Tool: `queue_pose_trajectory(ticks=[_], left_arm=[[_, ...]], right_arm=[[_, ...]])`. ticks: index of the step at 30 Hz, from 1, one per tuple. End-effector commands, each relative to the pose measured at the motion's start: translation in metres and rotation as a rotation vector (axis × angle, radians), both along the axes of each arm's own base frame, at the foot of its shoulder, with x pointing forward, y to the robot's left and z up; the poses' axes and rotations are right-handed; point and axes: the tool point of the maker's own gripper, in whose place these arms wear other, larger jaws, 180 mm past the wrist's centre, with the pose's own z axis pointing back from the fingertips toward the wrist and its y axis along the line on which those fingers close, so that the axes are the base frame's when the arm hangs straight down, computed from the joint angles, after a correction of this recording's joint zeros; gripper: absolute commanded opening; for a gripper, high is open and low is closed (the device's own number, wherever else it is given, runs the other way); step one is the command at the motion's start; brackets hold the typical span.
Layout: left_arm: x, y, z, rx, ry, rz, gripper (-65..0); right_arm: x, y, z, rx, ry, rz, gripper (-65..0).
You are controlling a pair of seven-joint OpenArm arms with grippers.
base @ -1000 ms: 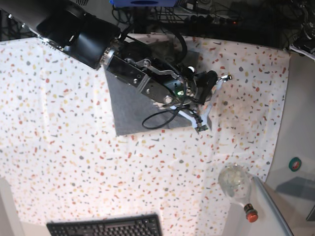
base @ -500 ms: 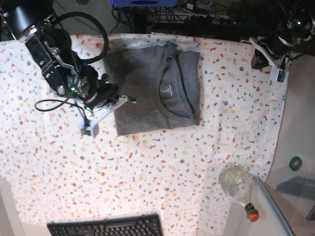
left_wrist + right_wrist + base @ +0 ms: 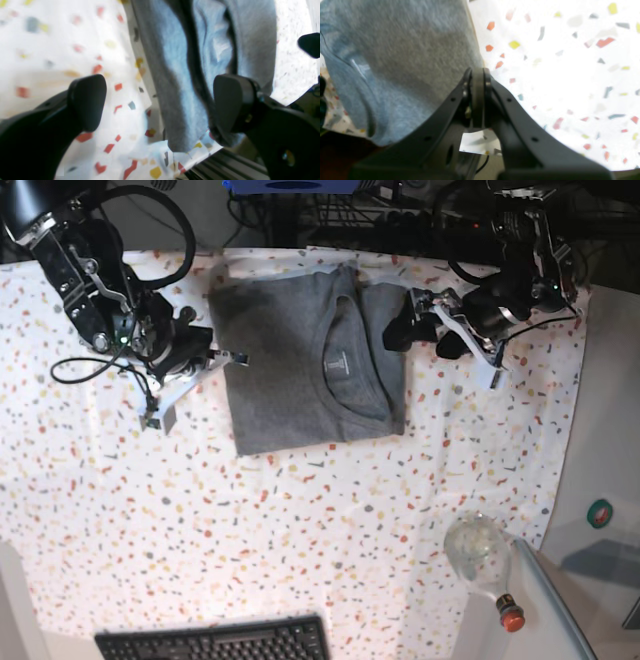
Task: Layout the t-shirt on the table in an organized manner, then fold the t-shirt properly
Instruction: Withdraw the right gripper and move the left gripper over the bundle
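The grey t-shirt (image 3: 300,370) lies folded into a rectangle at the back middle of the speckled table (image 3: 300,520), collar and pale tag mark facing up. My left gripper (image 3: 422,336) is open at the shirt's right edge. In the left wrist view its fingers (image 3: 87,102) straddle the t-shirt (image 3: 175,75), with one pad over the cloth and one over the table (image 3: 50,50). My right gripper (image 3: 232,358) is shut, its tips at the shirt's left edge. In the right wrist view the right gripper (image 3: 477,92) has its pads together beside the t-shirt (image 3: 395,62), with no cloth visible between them.
A clear glass bottle (image 3: 478,552) with a red cap (image 3: 510,612) lies at the table's front right. A black keyboard (image 3: 215,642) sits at the front edge. To the right are a plain grey side surface and a green round thing (image 3: 600,513). Cables run along the back edge.
The left arm has come in from the back right corner to the shirt's right edge and opened its jaws. The right arm has drawn off the shirt to its left edge, still shut.
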Motion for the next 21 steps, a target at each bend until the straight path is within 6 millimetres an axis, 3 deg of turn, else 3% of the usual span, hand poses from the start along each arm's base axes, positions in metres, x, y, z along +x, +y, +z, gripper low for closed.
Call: queue_pose_trajectory(ticks=[1, 6, 15, 17, 19, 21], left_arm=[[0.011, -0.008, 0.007, -0.038, -0.049, 0.005, 0.0], [0.015, -0.037, -0.011, -0.101, 0.003, -0.044, 0.0], [0.012, -0.071, -0.033, -0.153, 0.085, -0.123, 0.0], [0.014, -0.07, -0.037, -0.139, 0.113, -0.092, 0.0], [0.019, -0.071, -0.039, -0.127, 0.11, -0.058, -9.9], [0.021, -0.065, -0.043, -0.102, 0.115, -0.025, -28.1]], right_arm=[[0.01, -0.005, 0.008, -0.01, -0.041, 0.0, -65.0], [0.015, -0.014, 0.011, -0.014, -0.052, -0.03, -65.0], [0.027, -0.065, 0.017, -0.019, -0.198, -0.097, -65.0], [0.027, -0.079, 0.016, -0.006, -0.228, -0.108, -65.0], [0.026, -0.091, 0.013, 0.005, -0.233, -0.132, -65.0], [0.022, -0.106, 0.009, 0.004, -0.233, -0.146, -65.0]])
